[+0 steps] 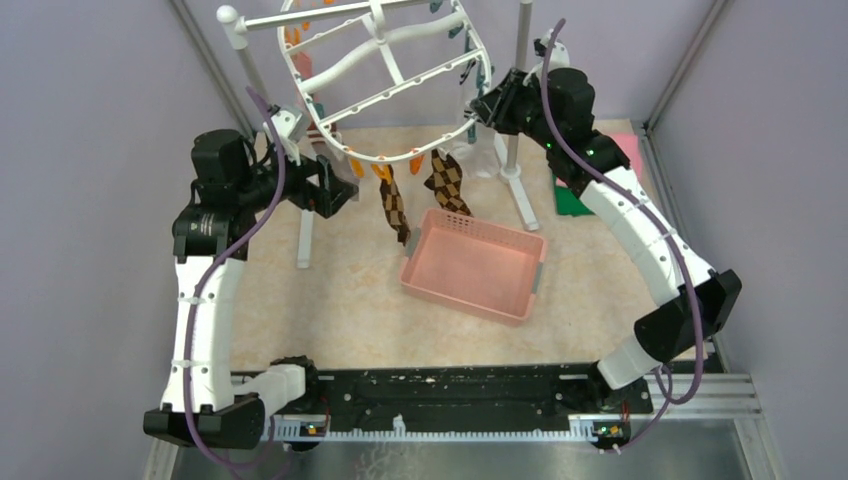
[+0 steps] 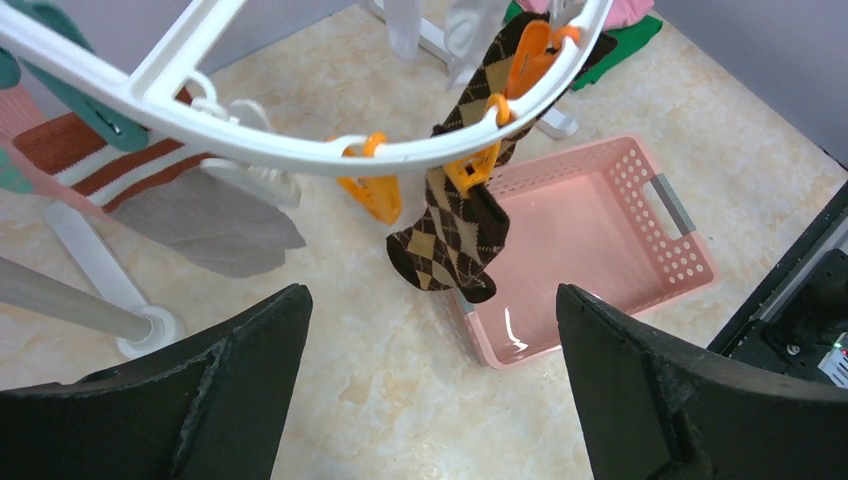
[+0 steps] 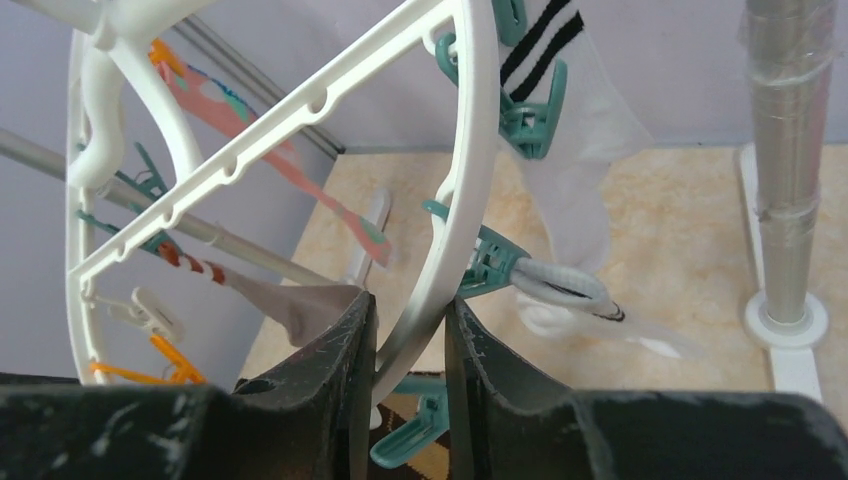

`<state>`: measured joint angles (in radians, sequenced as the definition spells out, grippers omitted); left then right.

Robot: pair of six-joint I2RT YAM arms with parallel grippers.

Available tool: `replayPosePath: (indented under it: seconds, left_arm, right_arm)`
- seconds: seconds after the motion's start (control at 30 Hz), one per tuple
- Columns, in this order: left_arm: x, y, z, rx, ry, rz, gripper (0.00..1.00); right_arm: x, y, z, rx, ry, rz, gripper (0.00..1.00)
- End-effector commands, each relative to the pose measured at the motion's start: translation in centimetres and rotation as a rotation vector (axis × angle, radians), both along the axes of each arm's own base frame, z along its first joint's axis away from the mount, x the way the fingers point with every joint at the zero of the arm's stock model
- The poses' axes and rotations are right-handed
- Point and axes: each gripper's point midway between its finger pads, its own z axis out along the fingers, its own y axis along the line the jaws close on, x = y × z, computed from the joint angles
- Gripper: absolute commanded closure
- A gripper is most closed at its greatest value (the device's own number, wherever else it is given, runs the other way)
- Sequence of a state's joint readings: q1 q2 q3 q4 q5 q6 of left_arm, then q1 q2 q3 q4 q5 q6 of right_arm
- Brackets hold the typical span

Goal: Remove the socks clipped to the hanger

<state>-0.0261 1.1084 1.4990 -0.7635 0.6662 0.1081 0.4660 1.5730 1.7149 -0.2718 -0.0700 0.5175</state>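
While the right claw (image 3: 410, 308) pinches the white rim of the hanger (image 3: 482, 150), its fingers drawn narrow with the plastic between them, the left claw (image 2: 430, 290) is spread wide and holds nothing, just below the hanger's near rim.

From above, the oval hanger (image 1: 395, 95) hangs tilted at the far side of the beige table (image 1: 350, 300). The right claw (image 1: 480, 108) is at its right edge and the left claw (image 1: 340, 185) is near its lower left. Two brown diamond socks (image 1: 447, 183) dangle from the near rim. The left one ends just beside the far left corner of a pink basket (image 1: 475, 265), which has nothing in it.

The left wrist camera shows a diamond sock (image 2: 455, 230) caught in an orange clip (image 2: 470, 170), its toe hanging in front of the basket (image 2: 600, 230). To the left, a sock banded in rust and white with a grey foot (image 2: 210, 225) hangs from the same rim.

On the right wrist camera, a white sock with black stripes (image 3: 570, 130) sits in a teal clip (image 3: 525, 120) on the rim beyond the fingers. A second pale sock (image 3: 565, 285) is clipped lower down. A metal stand pole (image 3: 790, 150) rises at the right, its base on the table.

Folded green and pink cloths (image 1: 572, 200) lie beside the right arm.
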Motion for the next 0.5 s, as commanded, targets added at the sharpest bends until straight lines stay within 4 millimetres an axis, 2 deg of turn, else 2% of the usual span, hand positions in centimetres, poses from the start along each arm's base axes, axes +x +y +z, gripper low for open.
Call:
replayPosePath:
  seconds: [0.0,0.23,0.37,0.47]
  left_arm:
    - [-0.6,-0.2,1.9,0.001,-0.067,-0.025,0.01]
    - [0.2,0.7,2.4,0.03,-0.096,0.036,0.01]
    - [0.9,1.2,2.6,0.041,-0.101,0.067,0.01]
    - [2.2,2.3,2.5,0.062,-0.094,0.138,0.01]
  right_arm:
    - [-5.2,2.5,5.0,0.065,-0.117,0.137,0.73]
    - [-8.2,4.1,4.9,0.118,-0.087,0.197,0.7]
    - [-9.3,5.2,4.4,0.129,-0.056,0.229,0.58]
    - [-10.0,5.5,4.2,0.139,-0.045,0.231,0.52]
